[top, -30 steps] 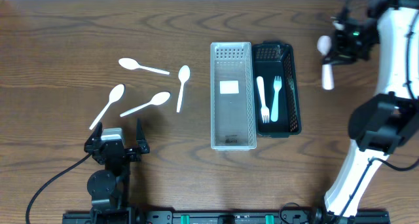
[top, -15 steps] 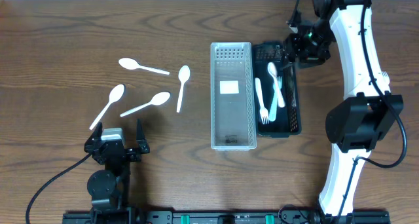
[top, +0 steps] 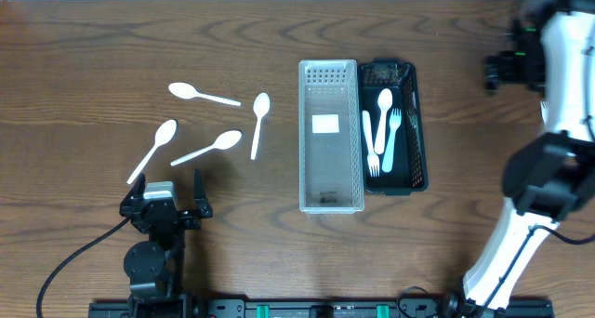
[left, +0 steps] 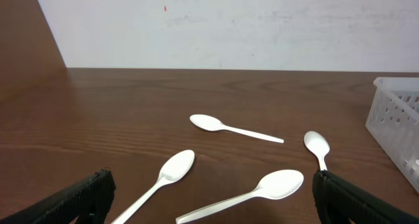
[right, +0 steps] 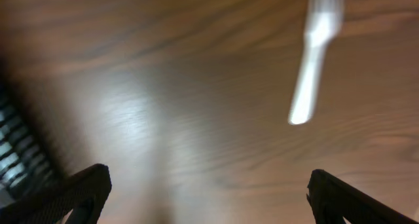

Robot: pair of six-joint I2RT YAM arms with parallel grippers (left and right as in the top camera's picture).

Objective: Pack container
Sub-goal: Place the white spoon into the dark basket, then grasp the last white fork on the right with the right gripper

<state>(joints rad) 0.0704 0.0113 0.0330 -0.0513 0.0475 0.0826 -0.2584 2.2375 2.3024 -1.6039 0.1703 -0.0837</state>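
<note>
brown wooden desk [top: 93, 39] holds four white spoons [top: 204, 96] left of a clear basket [top: 328, 169]. the black basket [top: 418, 132] beside it has two forks [top: 393, 146] and one spoon [top: 385, 99]. left hand [left: 209, 192] and right hand [right: 209, 185] are wide open, empty.

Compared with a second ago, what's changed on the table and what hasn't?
The right pincer carried a white spoon from the far right to over the black basket. It let the spoon go beside the two forks, then swung back to the right, open and empty. The four spoons lying loose, the clear bin and the open left pincer stayed put.
</note>
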